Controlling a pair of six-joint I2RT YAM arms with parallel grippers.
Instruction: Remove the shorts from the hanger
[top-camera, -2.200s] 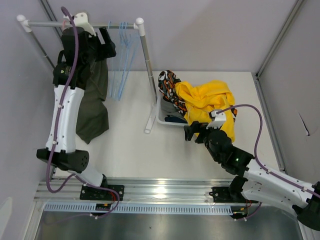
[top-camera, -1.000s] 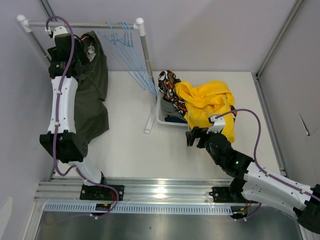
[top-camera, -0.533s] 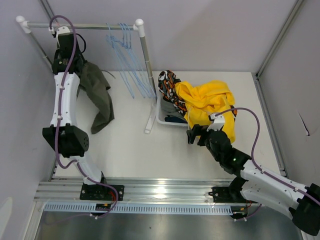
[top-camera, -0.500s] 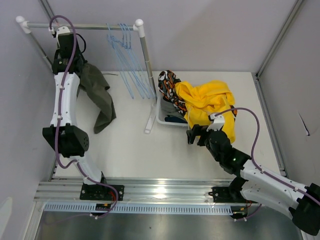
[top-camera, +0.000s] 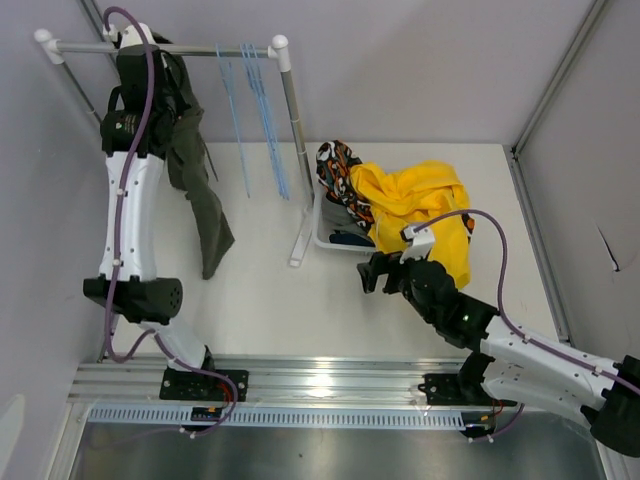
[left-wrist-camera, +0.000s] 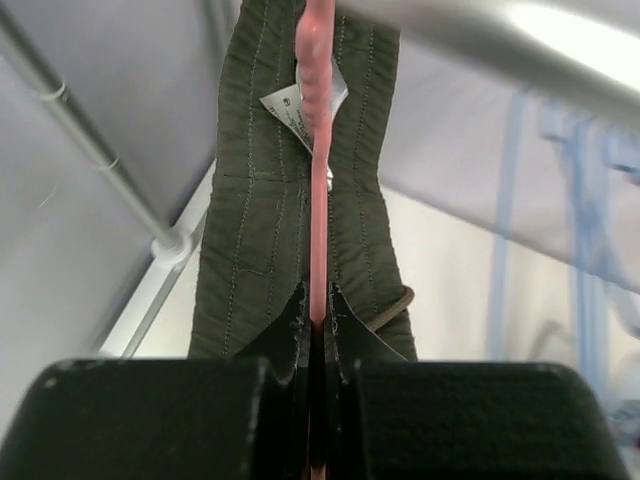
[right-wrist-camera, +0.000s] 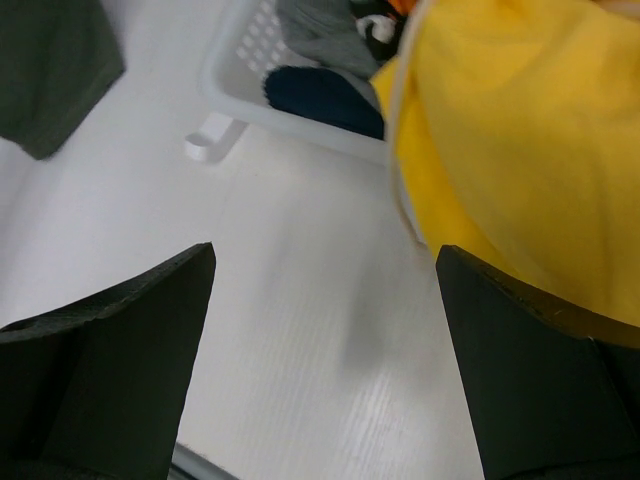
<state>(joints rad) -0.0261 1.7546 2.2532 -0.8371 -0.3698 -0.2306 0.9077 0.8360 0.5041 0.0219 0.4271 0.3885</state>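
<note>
Left tool (left-wrist-camera: 318, 338) is clamping shut on the pink hanger (left-wrist-camera: 318, 180) up at the rail (top-camera: 80, 47). Olive shorts (left-wrist-camera: 250, 230) are hanging on it straight ahead, long axis dropping toward the table (top-camera: 260, 300). Right tool (right-wrist-camera: 320, 270) is idling wide open beside the basket (right-wrist-camera: 245, 55), well apart. Left arm's nearer.

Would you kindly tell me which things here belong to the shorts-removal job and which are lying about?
Job: olive green cloth shorts; thin pink hanger carrying them; left gripper, shut on that hanger.
Lying about: empty pale blue hangers; white plastic basket; open right gripper.
</note>
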